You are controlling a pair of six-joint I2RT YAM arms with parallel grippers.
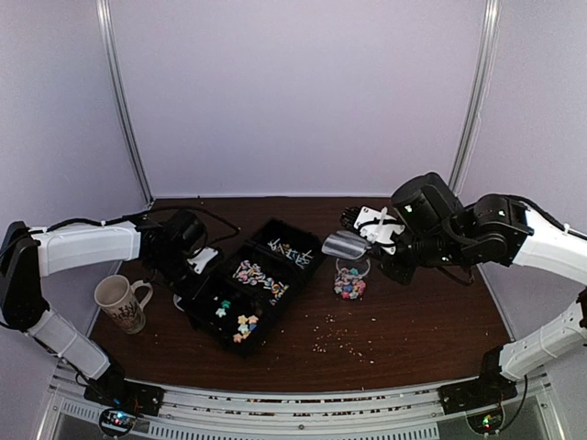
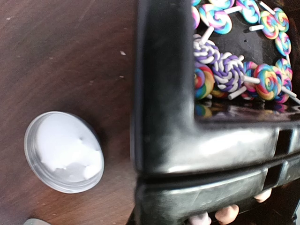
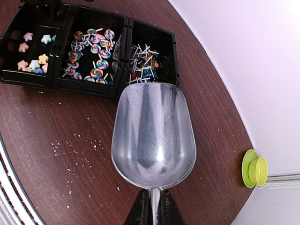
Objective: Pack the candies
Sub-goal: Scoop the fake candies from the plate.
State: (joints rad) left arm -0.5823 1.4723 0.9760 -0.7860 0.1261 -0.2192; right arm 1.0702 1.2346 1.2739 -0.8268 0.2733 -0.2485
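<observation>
A black three-compartment tray (image 1: 275, 240) holds the candies: pastel star pieces (image 3: 33, 63), swirl lollipops (image 3: 91, 54) and thin white stick-like ones (image 3: 143, 65). A small clear jar (image 1: 349, 282) with mixed candies stands right of the tray. My right gripper (image 3: 153, 194) is shut on the handle of an empty metal scoop (image 3: 153, 136). In the top view the scoop (image 1: 344, 245) hovers just above the jar. My left gripper (image 1: 204, 261) is at the tray's left edge. The left wrist view shows the tray wall (image 2: 164, 93) close up and lollipops (image 2: 227, 70), but no fingers.
A patterned mug (image 1: 122, 302) stands at the left. A round white-filled lid (image 2: 63, 152) lies beside the tray. Pale crumbs (image 1: 335, 339) are strewn in front of the jar. A small yellow-green cup on a green saucer stands near the back wall.
</observation>
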